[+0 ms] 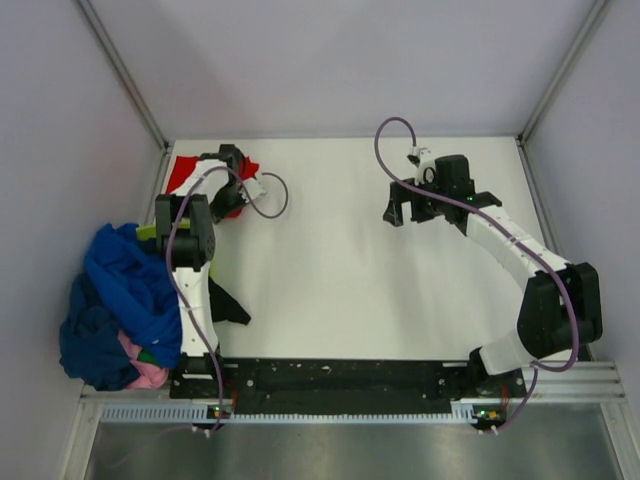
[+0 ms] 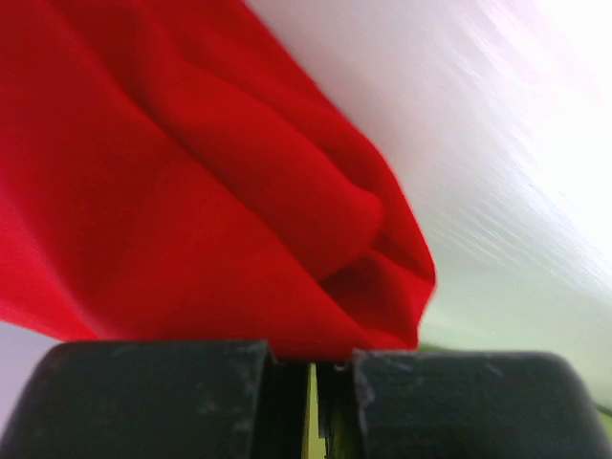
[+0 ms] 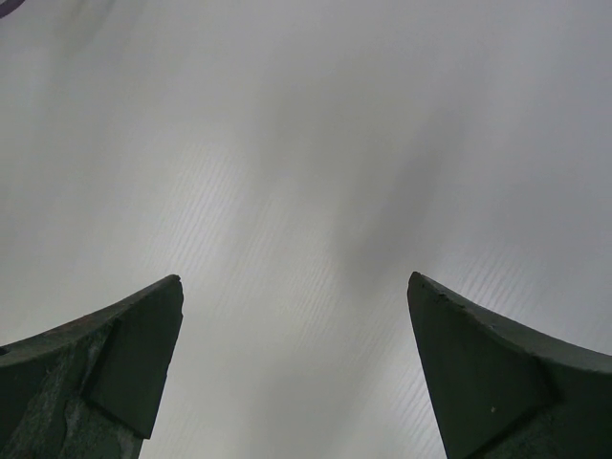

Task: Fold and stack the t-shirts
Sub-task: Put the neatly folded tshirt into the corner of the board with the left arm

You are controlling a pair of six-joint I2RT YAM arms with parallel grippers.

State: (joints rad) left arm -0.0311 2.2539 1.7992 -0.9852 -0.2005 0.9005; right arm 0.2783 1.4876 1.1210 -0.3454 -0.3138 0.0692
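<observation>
Overhead view first. White surface [image 1: 330, 260] with grey walls on three sides, my two arms bolted at the near edge. My left arm reaches to the far-left corner, where the red t-shirt [image 1: 182, 172] lies bunched, and the left gripper [image 1: 232, 195] sits down in the cloth. At the left edge, close to the red one, is a heap of t-shirts: a royal blue t-shirt [image 1: 130, 280] on top, a navy t-shirt [image 1: 90, 350] below it, a pink t-shirt [image 1: 145, 372] and a lime-green t-shirt [image 1: 148, 232] peeking out. A black t-shirt [image 1: 230, 305] shows beside the left arm. My right arm bends toward the middle right of the surface, and the right gripper [image 1: 425, 212] hovers over bare white.

Left wrist view. Red t-shirt [image 2: 210, 191] fills most of the frame in soft folds, blurred. The left gripper [image 2: 311, 359] has its fingers drawn nearly together, only a thin slit between them, with the red cloth pinched at their tips. Pale surface [image 2: 497, 143] shows at the right.

Right wrist view. The right gripper [image 3: 294, 287] has its fingers spread wide, holding nothing, with only plain surface [image 3: 287, 143] between and beyond them.
</observation>
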